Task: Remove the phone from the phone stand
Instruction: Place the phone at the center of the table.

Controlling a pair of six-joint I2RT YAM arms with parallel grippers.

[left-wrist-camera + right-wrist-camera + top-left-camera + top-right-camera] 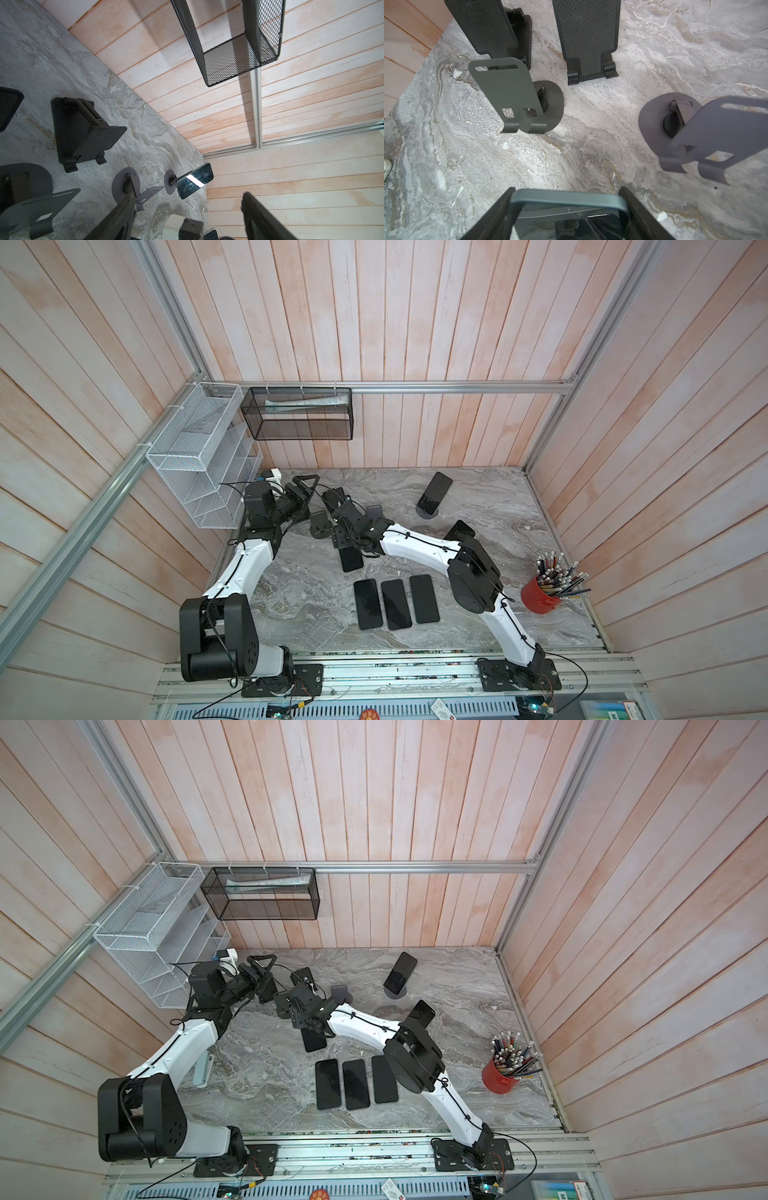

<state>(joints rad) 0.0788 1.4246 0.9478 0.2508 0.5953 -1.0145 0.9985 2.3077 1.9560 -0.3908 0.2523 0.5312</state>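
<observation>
Right pincer (569, 209): black jaws clamp the two long edges of a dark glass-fronted phone (569, 216), held above the grey marbled table (529, 162).
Left pincer (187, 218): jaws spread, nothing between them.
Black mesh wall basket (299, 416): holds a pale flat packet.
Red cup (540, 597): full of pencils.
Wrist and top views: empty grey round-based metal stand (517, 104) ahead of the held phone.
Top views only: three dark phones (397, 603) lying flat in a row.
</observation>
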